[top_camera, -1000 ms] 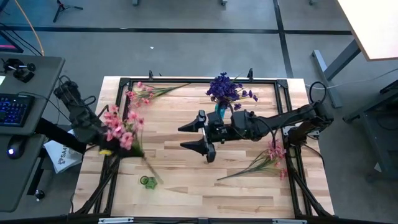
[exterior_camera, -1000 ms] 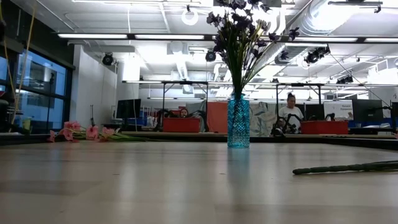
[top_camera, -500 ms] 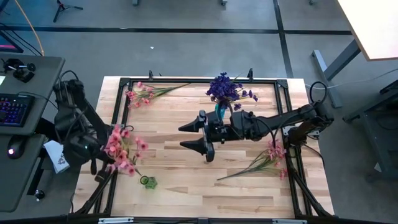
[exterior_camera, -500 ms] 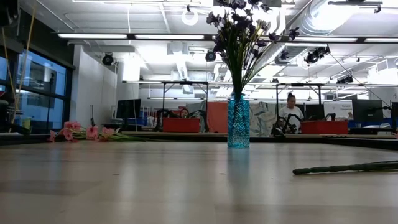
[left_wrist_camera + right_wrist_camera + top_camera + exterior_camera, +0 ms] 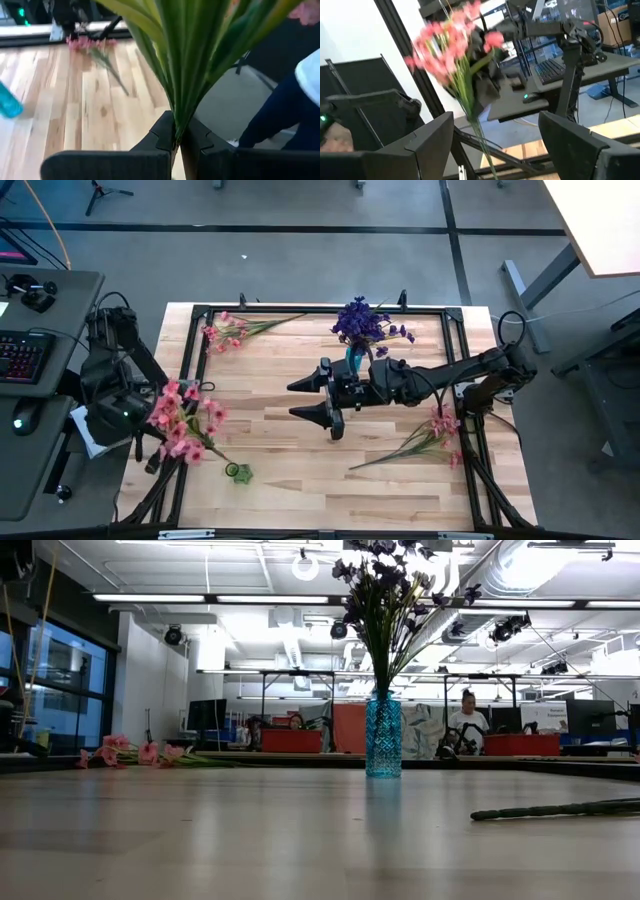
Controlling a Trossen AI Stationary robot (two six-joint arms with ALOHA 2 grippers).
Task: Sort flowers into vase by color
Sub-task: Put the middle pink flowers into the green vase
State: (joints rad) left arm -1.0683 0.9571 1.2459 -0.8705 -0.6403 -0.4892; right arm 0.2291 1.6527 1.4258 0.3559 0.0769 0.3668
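My left gripper [image 5: 163, 444] is at the table's left edge, shut on a bunch of pink flowers [image 5: 180, 422] with green stems; the bunch also shows in the right wrist view [image 5: 452, 47]. A small green vase [image 5: 238, 472] stands near the stems' lower end. A blue vase [image 5: 353, 356] holding purple flowers [image 5: 362, 322] stands at the far middle and shows in the low view [image 5: 383, 735]. My right gripper [image 5: 322, 398] hovers open and empty at the table's middle. One pink sprig [image 5: 235, 328] lies at the far left, another [image 5: 430, 435] at the right. My left gripper pinches the bundled green stems and leaves [image 5: 176, 125] between its two shut fingers [image 5: 162, 135]. Several stems are in the hold. The blossoms stand out beyond the fingers, and the thin lower stem [image 5: 218, 456] runs toward the green vase. I cannot tell whether that end touches the table.
A dark metal frame [image 5: 320, 310] runs around the wooden table top. A desk with a keyboard [image 5: 20, 358] stands off the left edge. Bare wood [image 5: 290, 470] lies between the green vase and the right pink sprig.
My left gripper has carried the pink bunch toward the table's near and left edges and has turned with it. The blossoms now sit lower over the left edge, and the stem end has come closer to the green vase. My right gripper has kept still.
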